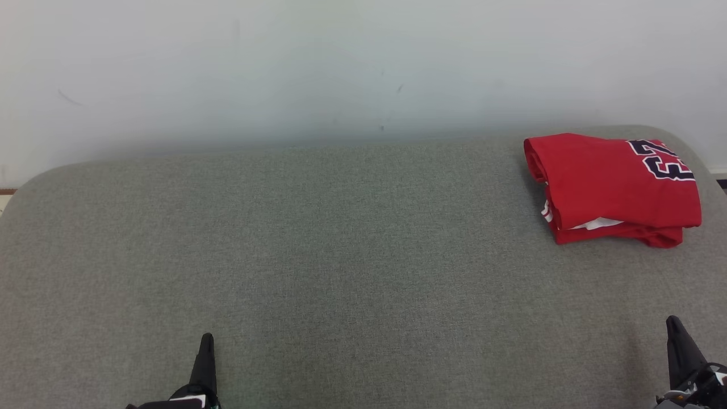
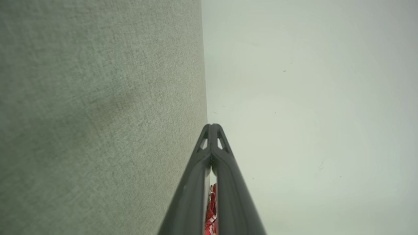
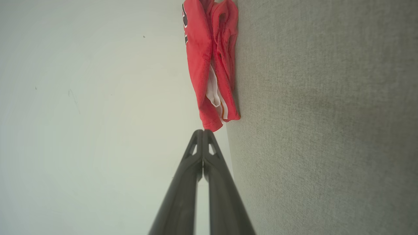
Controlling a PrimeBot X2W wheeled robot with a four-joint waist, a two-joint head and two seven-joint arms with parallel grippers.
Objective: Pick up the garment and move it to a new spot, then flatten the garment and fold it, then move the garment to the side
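Starting with the right gripper: fingers pressed together, gripping nothing, low over the grey padded surface. Straight ahead of its tips, well apart from them, sits the red garment. It's folded into a thick packet, long axis running crosswise to the fingers, most of it stretching toward the other arm's side (white lining peeking out at the near edge). The left gripper, likewise clamped on nothing, has the packet far off ahead and to its right. The right arm is clearly nearer. The garment looks folded and set aside; any further nudge would likely be the right arm's job, reaching forward.
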